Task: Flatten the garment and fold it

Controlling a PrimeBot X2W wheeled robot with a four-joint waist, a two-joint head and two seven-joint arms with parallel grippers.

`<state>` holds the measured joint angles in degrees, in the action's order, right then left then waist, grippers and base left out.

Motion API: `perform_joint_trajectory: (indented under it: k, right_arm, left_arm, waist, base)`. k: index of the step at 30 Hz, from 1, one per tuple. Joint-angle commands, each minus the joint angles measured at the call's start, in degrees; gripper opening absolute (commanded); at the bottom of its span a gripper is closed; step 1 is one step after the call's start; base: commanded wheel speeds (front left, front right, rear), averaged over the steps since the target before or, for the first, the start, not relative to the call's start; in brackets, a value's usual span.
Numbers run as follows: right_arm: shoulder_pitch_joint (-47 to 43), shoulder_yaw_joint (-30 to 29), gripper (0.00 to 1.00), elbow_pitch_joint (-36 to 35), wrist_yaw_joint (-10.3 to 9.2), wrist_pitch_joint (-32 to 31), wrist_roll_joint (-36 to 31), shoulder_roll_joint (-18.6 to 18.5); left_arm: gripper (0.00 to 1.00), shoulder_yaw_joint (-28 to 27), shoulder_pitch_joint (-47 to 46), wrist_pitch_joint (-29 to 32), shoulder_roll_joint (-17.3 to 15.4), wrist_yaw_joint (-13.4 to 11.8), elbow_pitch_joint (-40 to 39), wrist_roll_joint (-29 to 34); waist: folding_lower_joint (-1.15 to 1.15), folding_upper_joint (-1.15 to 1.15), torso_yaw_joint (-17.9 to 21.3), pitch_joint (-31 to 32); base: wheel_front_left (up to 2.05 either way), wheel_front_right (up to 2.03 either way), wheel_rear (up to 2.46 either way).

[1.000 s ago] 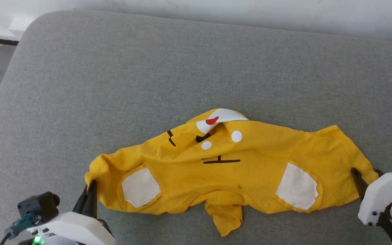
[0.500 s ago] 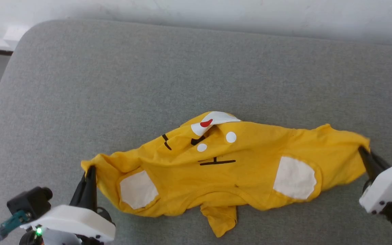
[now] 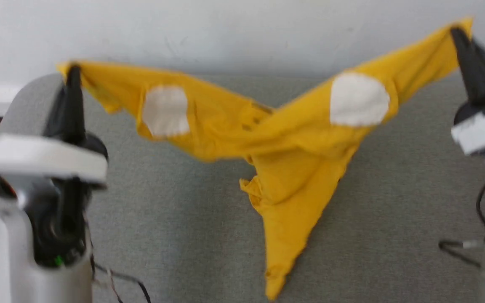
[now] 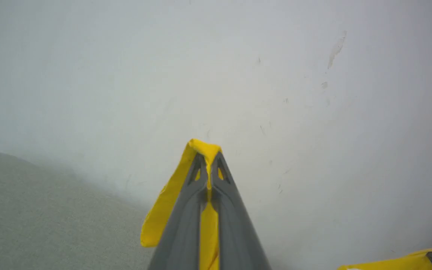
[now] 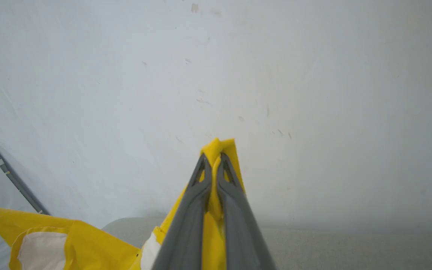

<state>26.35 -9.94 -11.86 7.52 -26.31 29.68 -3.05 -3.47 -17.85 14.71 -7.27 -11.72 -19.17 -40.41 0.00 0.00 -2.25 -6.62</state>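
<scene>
Now | one garment [image 3: 293,139], two white patches [image 3: 164,110] | left gripper [image 3: 73,68] pinching it | right gripper [image 3: 457,31] pinching it

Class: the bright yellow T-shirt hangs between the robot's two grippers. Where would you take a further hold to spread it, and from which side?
Take the bright yellow cotton T-shirt by its pointed hanging tip, from the robot's near side. The left gripper and right gripper pinch its upper ends, so the middle sags and that tip dangles free over the grey fabric cushion: likely the easiest slack.
</scene>
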Motion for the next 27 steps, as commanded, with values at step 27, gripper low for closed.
perform_joint_trajectory:
  k: [27]
  right_arm:
    - [39.11, 3.05, 0.0, 23.42, -0.03, -6.93, -9.33, 0.17]
  left_arm:
    - [0.0, 5.44, -45.65, 16.6, -7.65, -11.27, 25.38, 7.22]
  waist:
    - [0.0, 0.0, 9.66, 3.65]
  base:
    - [0.0, 0.0, 0.0]
